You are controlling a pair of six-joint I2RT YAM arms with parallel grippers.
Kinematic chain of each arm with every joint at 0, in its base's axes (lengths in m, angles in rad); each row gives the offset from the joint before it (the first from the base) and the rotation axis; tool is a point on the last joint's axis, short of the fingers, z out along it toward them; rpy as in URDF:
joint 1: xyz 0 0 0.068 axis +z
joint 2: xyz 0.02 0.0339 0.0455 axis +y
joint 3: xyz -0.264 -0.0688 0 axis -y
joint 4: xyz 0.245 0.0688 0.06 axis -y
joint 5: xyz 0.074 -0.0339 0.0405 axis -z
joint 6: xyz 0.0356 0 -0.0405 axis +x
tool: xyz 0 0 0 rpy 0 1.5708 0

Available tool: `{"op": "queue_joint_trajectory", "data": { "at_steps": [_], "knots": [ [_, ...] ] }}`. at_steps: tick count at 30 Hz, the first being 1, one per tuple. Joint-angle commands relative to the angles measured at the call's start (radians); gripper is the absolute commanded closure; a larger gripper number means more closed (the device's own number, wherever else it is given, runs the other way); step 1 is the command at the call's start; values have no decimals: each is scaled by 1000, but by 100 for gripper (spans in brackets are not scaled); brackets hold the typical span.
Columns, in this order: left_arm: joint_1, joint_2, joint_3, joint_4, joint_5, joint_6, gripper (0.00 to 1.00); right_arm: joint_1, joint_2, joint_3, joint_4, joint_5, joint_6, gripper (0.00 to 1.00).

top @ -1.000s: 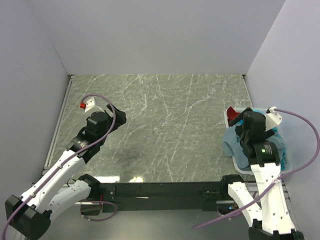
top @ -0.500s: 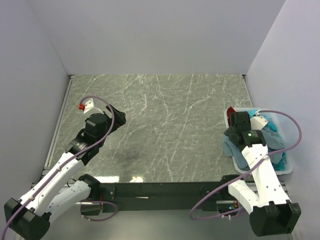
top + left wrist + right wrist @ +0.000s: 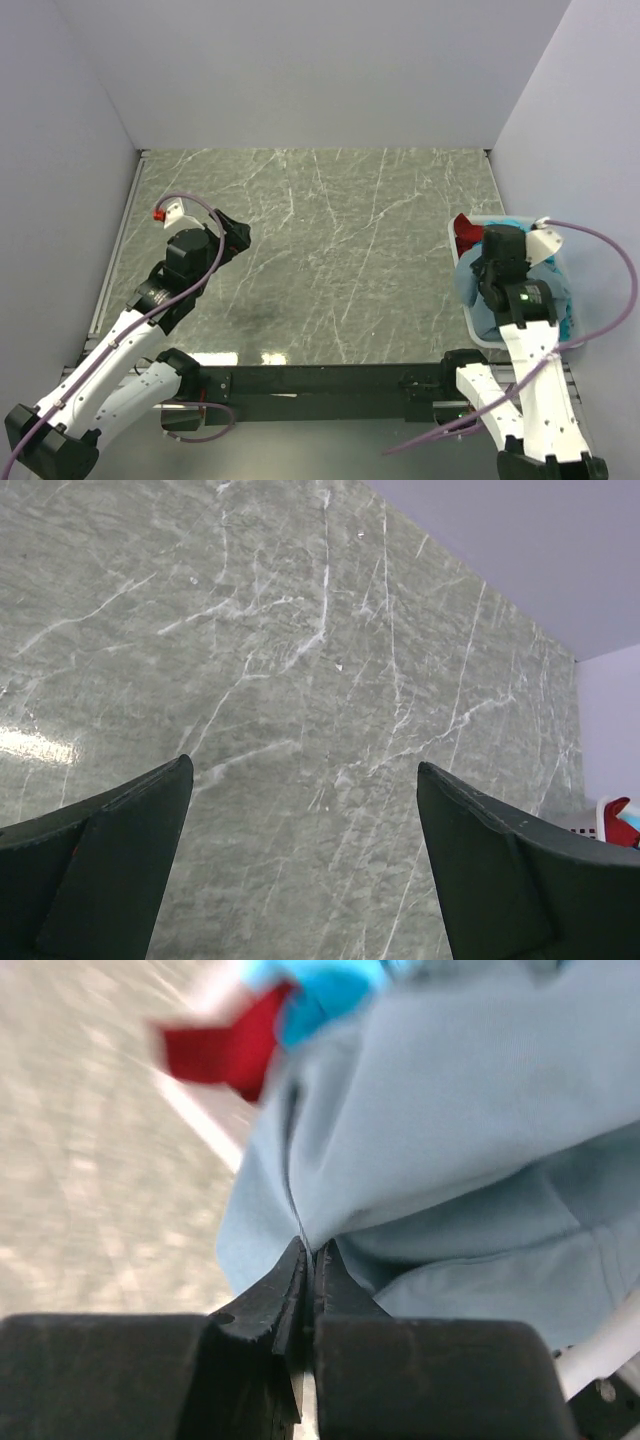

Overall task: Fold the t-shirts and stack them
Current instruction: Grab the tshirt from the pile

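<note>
The t-shirts lie bunched in a white bin (image 3: 476, 334) at the table's right edge. The grey-blue one (image 3: 468, 292) hangs over the bin's left rim, with a dark red one (image 3: 465, 232) and a turquoise one (image 3: 566, 302) beside it. My right gripper (image 3: 311, 1248) is shut on a fold of the grey-blue t-shirt (image 3: 470, 1100); the red shirt (image 3: 215, 1048) and the turquoise shirt (image 3: 320, 985) show behind it, blurred. My left gripper (image 3: 304, 767) hangs open over bare marble at the left (image 3: 236, 233), nothing between its fingers.
A small white piece with a red tip (image 3: 168, 210) is fixed to my left gripper. The grey-green marble table (image 3: 340, 250) is walled at the back and on both sides. The bin's corner (image 3: 600, 822) shows at the far right of the left wrist view.
My right gripper has gone from open to shut, pinching the grey-blue shirt, and its arm shifted over the bin. The left gripper opened slightly wider and barely moved.
</note>
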Motion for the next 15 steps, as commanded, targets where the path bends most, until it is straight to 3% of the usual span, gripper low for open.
{"op": "queue_joint_trajectory", "data": {
  "at_steps": [1, 7, 12, 15],
  "knots": [
    [-1, -23, -8, 37, 12, 26, 1, -4, -39, 179, 54, 5, -93, 100],
    [-1, -32, 6, 19, 11, 9, 1, -5, 5, 424, 163, -209, -217, 100],
    [-1, -87, -1, 48, 43, 27, 1, 8, 162, 669, 236, -455, -277, 100],
    [-1, -111, -2, 36, 57, 10, 1, 158, 286, 821, 248, -492, -322, 100]
  ]
}}
